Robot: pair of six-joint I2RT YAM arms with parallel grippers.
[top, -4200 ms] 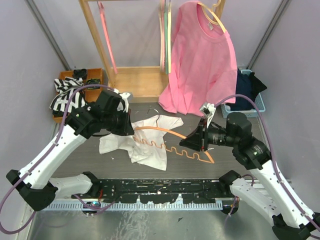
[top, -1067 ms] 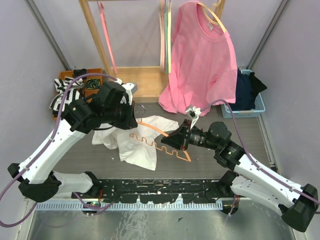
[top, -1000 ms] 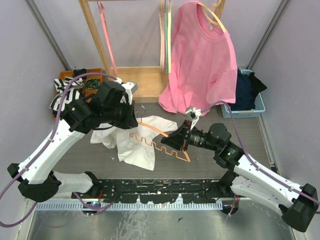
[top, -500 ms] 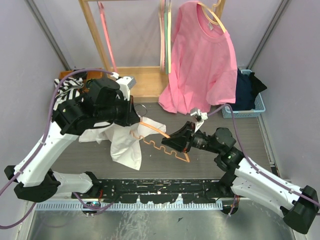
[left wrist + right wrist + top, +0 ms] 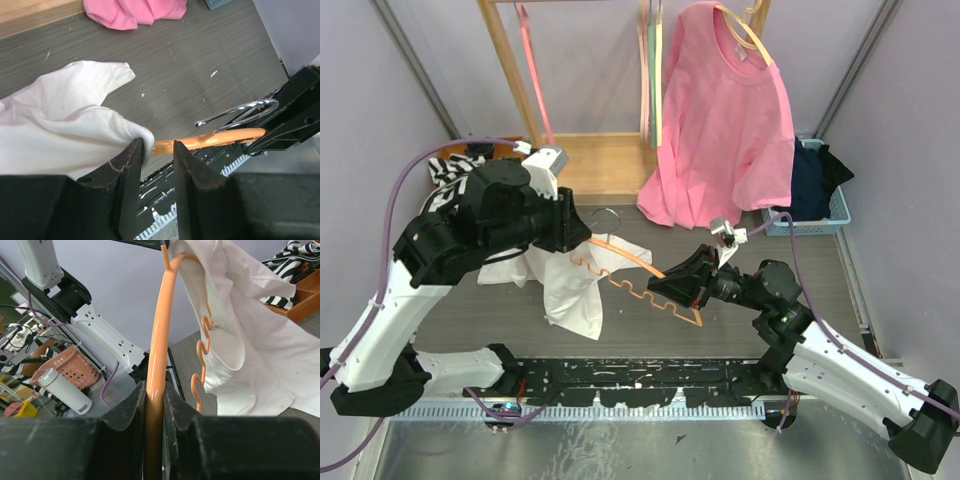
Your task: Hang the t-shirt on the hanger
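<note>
- While my left gripper point(image 5: 157, 147) stands a little way open with nothing pinched between its two fingers, the white t-shirt point(image 5: 60, 130) is bunched right against one finger.
- Through that small gap I can see the orange hanger point(image 5: 215, 140) just past my fingertips. Its silver hook point(image 5: 240, 111) is close beside it.
- My right gripper point(image 5: 155, 390) is squeezed tight on one arm of the hanger. It holds the hanger up off the table point(image 5: 200, 60).
- The t-shirt hangs from the hook end of the hanger, on my left side. Most of it droops down toward the table in a crumpled heap.
- I think I am in the middle of the job. The far end of the hanger looks tucked into the cloth, but the shirt does not sit on both shoulders yet.
- Next, I think my left gripper must take a new hold of the cloth near the neck. Then it must pull the cloth along the bare arm.
- My right gripper should hold the hanger steady for that. It sits on the arm that needs covering, so it may be in the way.
- The pink shirt point(image 5: 720, 130) hanging behind is not my job.
</note>
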